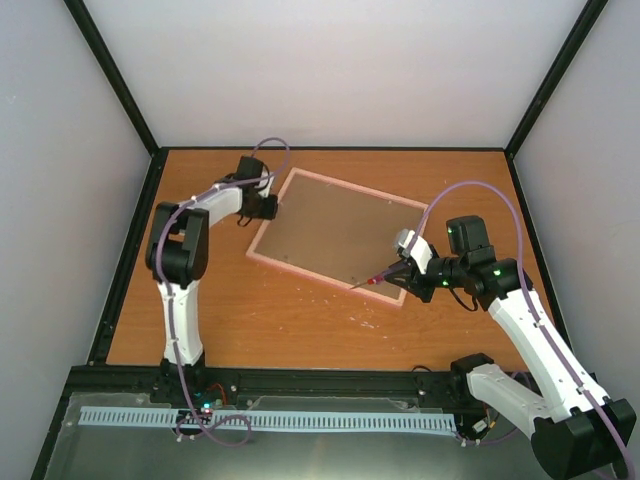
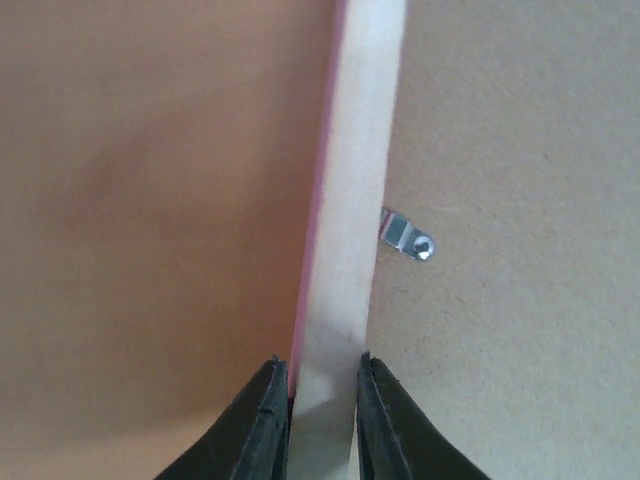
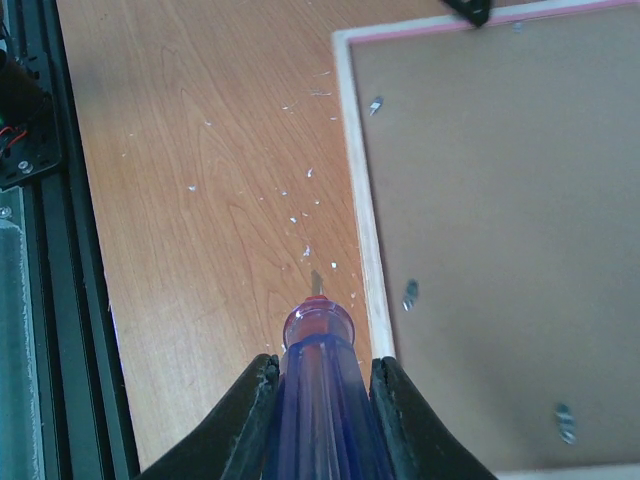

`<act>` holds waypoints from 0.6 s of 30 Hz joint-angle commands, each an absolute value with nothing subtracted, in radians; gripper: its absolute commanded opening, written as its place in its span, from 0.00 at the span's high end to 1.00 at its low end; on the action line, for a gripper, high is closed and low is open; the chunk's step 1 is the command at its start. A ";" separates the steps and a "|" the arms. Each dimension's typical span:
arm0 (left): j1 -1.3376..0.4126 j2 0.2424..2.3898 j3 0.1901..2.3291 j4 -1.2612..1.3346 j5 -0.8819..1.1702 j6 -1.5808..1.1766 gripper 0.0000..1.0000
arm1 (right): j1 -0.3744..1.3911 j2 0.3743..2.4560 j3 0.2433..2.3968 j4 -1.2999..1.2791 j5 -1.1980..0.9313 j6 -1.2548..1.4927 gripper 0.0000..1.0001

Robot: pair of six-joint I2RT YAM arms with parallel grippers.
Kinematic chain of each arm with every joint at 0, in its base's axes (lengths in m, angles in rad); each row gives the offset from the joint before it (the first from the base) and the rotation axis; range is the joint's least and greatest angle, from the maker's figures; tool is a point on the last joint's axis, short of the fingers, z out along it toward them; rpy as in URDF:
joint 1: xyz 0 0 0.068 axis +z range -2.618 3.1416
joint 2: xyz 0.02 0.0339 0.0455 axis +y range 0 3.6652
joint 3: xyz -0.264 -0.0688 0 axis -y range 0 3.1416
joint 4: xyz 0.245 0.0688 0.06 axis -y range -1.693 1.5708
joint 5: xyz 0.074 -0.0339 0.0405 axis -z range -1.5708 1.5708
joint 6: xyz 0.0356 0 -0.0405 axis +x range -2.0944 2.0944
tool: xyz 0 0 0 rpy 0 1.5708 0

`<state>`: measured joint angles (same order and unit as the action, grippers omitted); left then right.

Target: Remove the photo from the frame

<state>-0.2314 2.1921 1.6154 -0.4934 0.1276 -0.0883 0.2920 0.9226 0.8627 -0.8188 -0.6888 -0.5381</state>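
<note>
The frame [image 1: 330, 225] lies face down on the table, its brown hardboard back [image 3: 500, 200] up, edged in pale wood. The photo is hidden under that back. My left gripper [image 1: 268, 205] is at the frame's far left edge. In the left wrist view its jaws [image 2: 325, 375] press both sides of the pale rail [image 2: 350, 200], beside a small metal tab [image 2: 408, 236]. My right gripper [image 1: 400, 272] hovers over the frame's near right corner, shut [image 3: 322, 370] on a purple-handled screwdriver [image 3: 318, 340]. The screwdriver tip points at the table just outside the rail.
More metal tabs [image 3: 410, 293] hold the backboard along its edges. White flecks [image 3: 300, 200] are scattered on the wooden table in front of the frame. A black rail [image 1: 300, 380] runs along the table's near edge, and enclosure walls stand around it.
</note>
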 commanded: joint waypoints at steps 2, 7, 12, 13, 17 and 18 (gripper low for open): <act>-0.244 1.988 1.224 -0.484 0.137 -0.317 0.88 | 0.290 0.917 0.877 -0.792 -0.680 -0.553 0.97; -0.255 1.788 0.933 -0.378 0.179 -0.404 0.90 | 0.290 0.950 0.886 -0.773 -0.700 -0.541 0.97; -0.301 1.723 0.790 -0.311 0.209 -0.470 0.90 | 0.290 1.016 0.930 -0.753 -0.748 -0.512 0.97; -0.305 1.726 0.777 -0.301 0.212 -0.481 0.89 | 0.290 1.031 0.942 -0.756 -0.755 -0.509 0.97; -0.319 1.723 0.770 -0.294 0.197 -0.507 0.77 | 0.291 1.069 0.978 -0.765 -0.769 -0.505 0.97; -0.319 1.717 0.771 -0.294 0.186 -0.516 0.73 | 0.291 1.070 0.980 -0.765 -0.769 -0.503 0.97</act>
